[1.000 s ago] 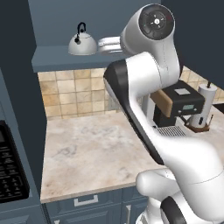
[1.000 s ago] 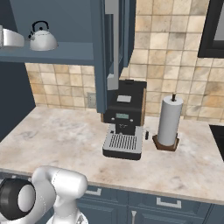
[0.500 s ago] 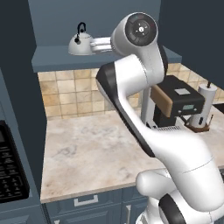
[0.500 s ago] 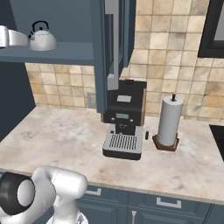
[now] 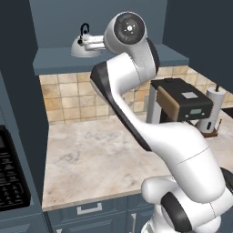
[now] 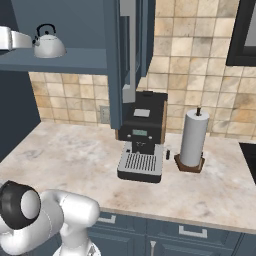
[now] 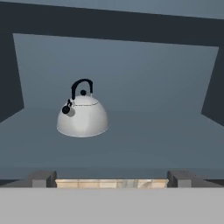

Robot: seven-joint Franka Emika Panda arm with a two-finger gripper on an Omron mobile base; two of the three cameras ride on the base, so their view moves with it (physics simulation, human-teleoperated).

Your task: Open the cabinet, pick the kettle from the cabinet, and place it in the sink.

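Tiled kitchen wall, marble surface (image 5: pixel 95 159), and an opened dark blue-grey wall cabinet (image 6: pixel 112 65) with the arm reaching into it.

The pincer (image 7: pixel 111 178) stands at the shelf's front lip with its jaws spread wide and nothing between them; its two dark fingertips (image 7: pixel 43 178) frame the view, and the small rounded whitish-grey kettle with a black arched handle (image 7: pixel 82 115) sits deeper in, left of centre and apart from them. To do the grasp well, I judge the hand should shift left until the kettle is centred, then advance level along the shelf and close on the body or handle without nudging it back. The cabinet shelf holds the kettle alone. On the surface below stand a black coffee machine (image 6: pixel 142 135) and a white paper towel roll (image 6: pixel 193 138).
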